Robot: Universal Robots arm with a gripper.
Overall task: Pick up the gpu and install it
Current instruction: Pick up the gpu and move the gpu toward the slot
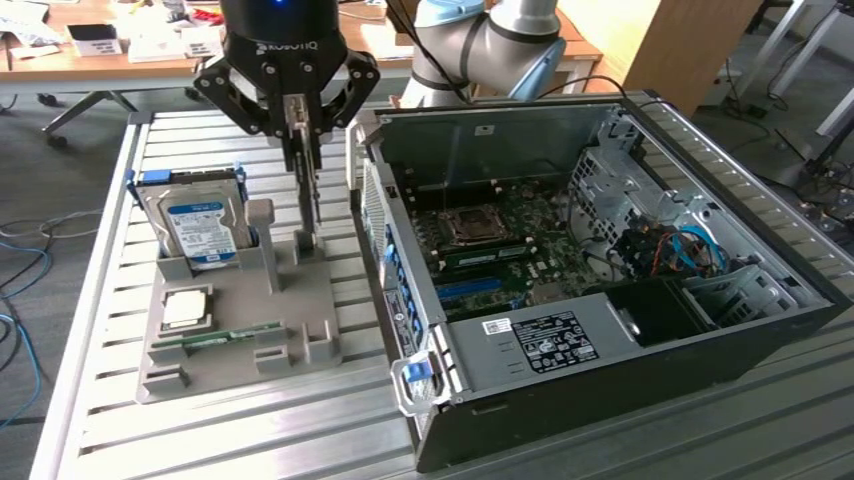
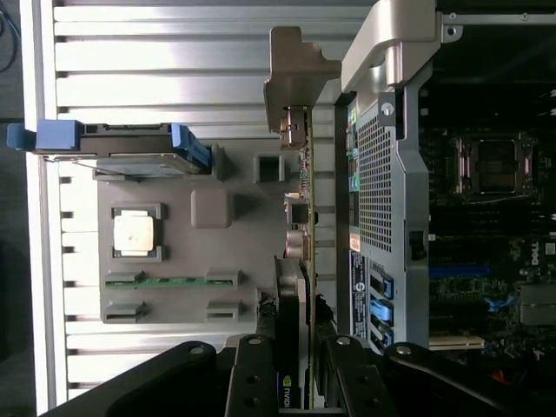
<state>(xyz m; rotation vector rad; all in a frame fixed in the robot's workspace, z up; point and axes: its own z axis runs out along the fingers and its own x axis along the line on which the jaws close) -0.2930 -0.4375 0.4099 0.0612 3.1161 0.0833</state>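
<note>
Two cameras over a slatted workbench [image 1: 267, 430]: one high and oblique, one straight down from the wrist.
Exterior view: raised, mid-distance, angled down, gray fixture tray [image 1: 227, 330] at 8 o'clock, open computer case [image 1: 601, 330] at 3 o'clock. Wrist view: close, aimed straight down past the gripper [image 2: 300, 356]. Shared by both: tray, blue-framed hard drive [image 1: 198, 225], case edge, motherboard [image 1: 521, 240], gpu [image 1: 311, 200] edge-on.

Bright, even light; glare washes slatted table [image 2: 174, 61]; computer case [image 1: 641, 400] interior dim.

We log our gripper [image 1: 304, 135] black, angular linkages | white Robotiq lettering [image 1: 284, 45] | blue light [image 1: 278, 3] | arm [image 1: 487, 40] silver-grey, pale-blue joint caps [image 1: 531, 72]
</note>
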